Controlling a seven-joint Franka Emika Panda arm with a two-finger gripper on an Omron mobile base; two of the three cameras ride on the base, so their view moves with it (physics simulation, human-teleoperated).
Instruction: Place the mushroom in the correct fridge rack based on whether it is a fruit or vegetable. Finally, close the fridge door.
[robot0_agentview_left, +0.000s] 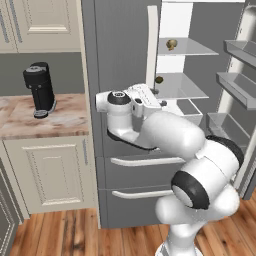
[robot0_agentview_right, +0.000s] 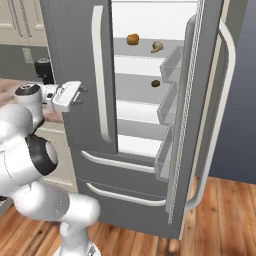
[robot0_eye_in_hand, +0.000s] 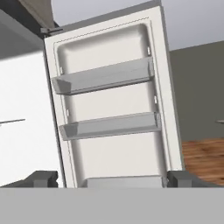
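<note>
The tan mushroom (robot0_agentview_left: 171, 44) (robot0_agentview_right: 157, 47) lies on the fridge rack (robot0_agentview_left: 196, 49) (robot0_agentview_right: 142, 51), the topmost glass shelf of the white interior. My gripper (robot0_agentview_left: 162, 103) (robot0_agentview_right: 81, 95) (robot0_eye_in_hand: 111, 178) is open and holds nothing. It hangs in front of the shut left door, well below and apart from the mushroom. Its fingertips (robot0_eye_in_hand: 41, 178) stand wide apart in the hand view and face the inside of the open right fridge door (robot0_eye_in_hand: 109, 109) (robot0_agentview_right: 200, 100) with its grey bins.
A smooth orange-brown round item (robot0_agentview_right: 132, 39) sits left of the mushroom on the same shelf. A small dark ball (robot0_agentview_left: 159, 79) (robot0_agentview_right: 155, 83) lies one shelf lower. A black coffee machine (robot0_agentview_left: 40, 89) stands on the marble counter (robot0_agentview_left: 65, 117) left of the fridge.
</note>
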